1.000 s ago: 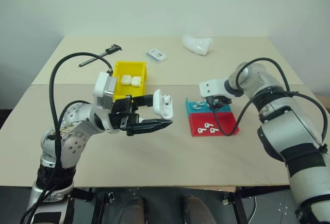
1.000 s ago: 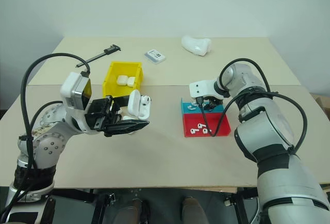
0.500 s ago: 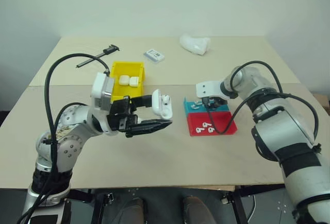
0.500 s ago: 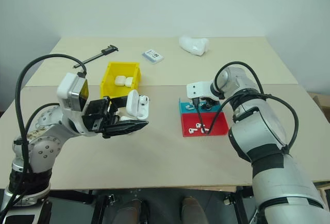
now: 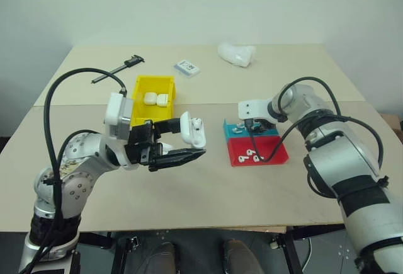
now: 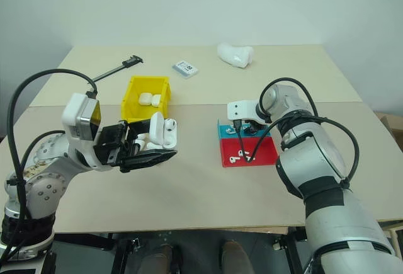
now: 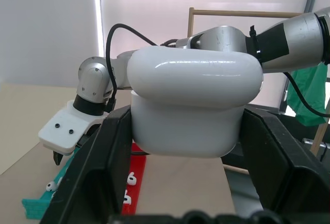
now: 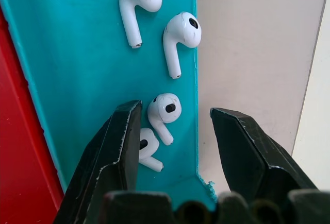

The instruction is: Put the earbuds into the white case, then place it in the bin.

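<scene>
My left claw (image 5: 189,145) grips the white case (image 5: 192,129); my right claw (image 8: 175,131) hangs wide over the blue tray (image 5: 249,129).

Head view: I see the case raised above the bench (image 5: 208,192), lid flipped up, an earbud seated inside; the bin (image 5: 154,91) sits behind it toward the far edge, two more cases (image 5: 156,98) in it, and the red tray (image 5: 264,151) lies just nearer than the blue one.
Left wrist view: the case (image 7: 193,105) is pinched between both fingers (image 7: 98,167).
Right wrist view: the open fingers (image 8: 116,152) straddle one earbud (image 8: 164,109), others lying beside it.
</scene>
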Action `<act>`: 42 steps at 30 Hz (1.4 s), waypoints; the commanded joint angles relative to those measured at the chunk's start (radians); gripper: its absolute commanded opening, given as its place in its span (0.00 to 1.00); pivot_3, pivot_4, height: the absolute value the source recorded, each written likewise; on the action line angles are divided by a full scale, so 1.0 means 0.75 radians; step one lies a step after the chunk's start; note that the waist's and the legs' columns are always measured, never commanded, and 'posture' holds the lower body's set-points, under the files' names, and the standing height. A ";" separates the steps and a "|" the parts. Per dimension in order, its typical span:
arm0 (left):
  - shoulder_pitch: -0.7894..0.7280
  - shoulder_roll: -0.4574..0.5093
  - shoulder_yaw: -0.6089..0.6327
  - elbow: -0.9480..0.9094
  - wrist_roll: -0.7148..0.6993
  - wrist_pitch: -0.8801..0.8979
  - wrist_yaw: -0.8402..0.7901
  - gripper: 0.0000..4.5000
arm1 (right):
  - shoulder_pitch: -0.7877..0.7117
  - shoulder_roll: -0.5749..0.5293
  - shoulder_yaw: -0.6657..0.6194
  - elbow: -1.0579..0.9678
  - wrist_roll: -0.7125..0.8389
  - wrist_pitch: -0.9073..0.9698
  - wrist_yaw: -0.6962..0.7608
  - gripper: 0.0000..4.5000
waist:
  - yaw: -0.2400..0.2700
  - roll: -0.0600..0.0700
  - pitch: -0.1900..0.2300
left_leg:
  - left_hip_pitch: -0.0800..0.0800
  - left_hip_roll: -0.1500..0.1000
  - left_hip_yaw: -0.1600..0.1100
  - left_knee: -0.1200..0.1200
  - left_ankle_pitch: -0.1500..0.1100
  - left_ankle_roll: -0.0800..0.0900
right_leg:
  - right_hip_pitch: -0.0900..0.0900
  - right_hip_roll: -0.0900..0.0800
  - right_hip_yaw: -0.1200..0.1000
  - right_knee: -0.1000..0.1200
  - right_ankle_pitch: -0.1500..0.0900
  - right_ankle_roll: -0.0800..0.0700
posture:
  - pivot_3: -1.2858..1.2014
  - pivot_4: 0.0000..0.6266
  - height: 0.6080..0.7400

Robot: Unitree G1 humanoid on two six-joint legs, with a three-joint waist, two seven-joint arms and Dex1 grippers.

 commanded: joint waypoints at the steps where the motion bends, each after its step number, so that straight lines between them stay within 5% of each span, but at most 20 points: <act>1: 0.008 0.022 0.042 -0.057 -0.033 -0.011 0.009 0.63 | 0.009 0.006 -0.030 -0.001 0.002 0.006 0.009 0.49 | -0.001 0.000 0.000 | 0.000 0.000 0.000 0.000 0.000 0.000 | 0.000 0.000 0.000 0.000 0.000 0.000 | 0.52 0.24 1.00; 9: 0.022 0.039 0.052 -0.073 -0.046 -0.013 0.018 0.63 | 0.024 0.012 -0.038 0.001 -0.001 0.026 0.027 0.00 | -0.001 0.000 0.000 | 0.001 0.000 0.000 0.000 0.000 0.000 | 0.001 0.000 0.000 0.000 0.000 0.000 | 0.52 0.24 1.00; 22: -0.029 0.027 0.018 -0.014 -0.044 -0.015 -0.027 0.63 | -0.047 -0.044 -0.217 -0.017 0.112 0.089 0.017 0.00 | 0.000 0.000 0.000 | 0.001 0.000 0.000 -0.001 0.000 0.000 | 0.001 0.000 0.000 0.000 0.000 0.000 | 0.52 0.24 1.00; 25: -0.037 0.025 0.015 -0.003 -0.044 -0.011 -0.039 0.63 | -0.094 -0.069 -0.242 -0.024 0.117 0.083 0.049 0.13 | -0.001 0.001 0.000 | 0.001 -0.001 0.000 -0.002 0.000 0.000 | 0.000 0.000 0.000 -0.001 0.000 0.000 | 0.52 0.24 1.00; 29: -0.048 0.028 0.018 0.009 -0.049 -0.005 -0.044 0.63 | -0.137 -0.105 -0.251 -0.031 0.109 0.054 0.101 0.41 | -0.002 0.001 0.000 | 0.002 0.000 0.001 -0.002 0.000 0.000 | 0.000 0.000 0.000 0.000 0.000 0.000 | 0.52 0.24 1.00; 35: 0.029 0.062 0.098 0.022 -0.084 0.007 -0.046 0.63 | -0.112 -0.069 -0.235 -0.080 0.109 -0.066 0.188 0.41 | -0.009 0.001 0.000 | 0.002 0.000 0.000 -0.003 0.000 0.000 | 0.000 0.000 0.001 0.000 0.000 0.000 | 0.52 0.24 1.00; 42: 0.078 0.120 0.128 0.069 -0.046 -0.027 -0.128 0.63 | -0.034 0.057 -0.248 -0.077 0.102 0.004 -0.044 0.41 | -0.024 0.001 0.001 | 0.003 -0.001 0.000 -0.004 0.001 -0.002 | 0.000 0.000 0.001 0.001 0.000 -0.001 | 0.52 0.24 1.00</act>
